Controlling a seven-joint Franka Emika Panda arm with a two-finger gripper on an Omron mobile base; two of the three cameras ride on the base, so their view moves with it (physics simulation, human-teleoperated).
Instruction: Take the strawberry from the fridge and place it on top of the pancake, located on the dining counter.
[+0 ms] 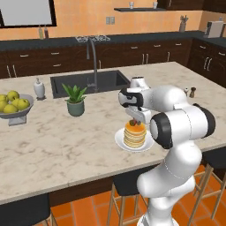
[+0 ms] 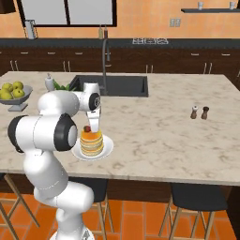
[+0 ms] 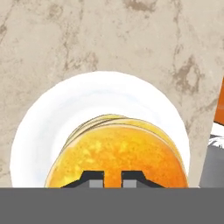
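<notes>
The pancake (image 1: 134, 134) (image 2: 92, 143) (image 3: 118, 153), a golden stack with an orange top, sits on a round white plate (image 1: 119, 140) (image 2: 107, 147) (image 3: 52, 113) near the front edge of the beige dining counter (image 1: 53, 145) (image 2: 164, 136). My gripper (image 1: 133, 120) (image 2: 91, 127) (image 3: 112, 179) points down right over the stack, with its dark fingertips close together. The tiny red strawberry (image 1: 133, 122) (image 2: 87, 128) sits at the fingertips, just at the pancake's top. In the hand view the berry is hidden. The fridge is out of view.
Behind the plate lie a dark sink (image 1: 84, 81) (image 2: 117, 85) and a faucet (image 1: 93, 57). A potted plant (image 1: 75, 99), a white bottle (image 1: 39, 88) and a fruit bowl (image 1: 13, 106) (image 2: 14, 91) stand to the left. Salt and pepper shakers (image 2: 199, 112) stand to the right. Dark stools (image 1: 128, 185) (image 2: 197, 194) line the front edge.
</notes>
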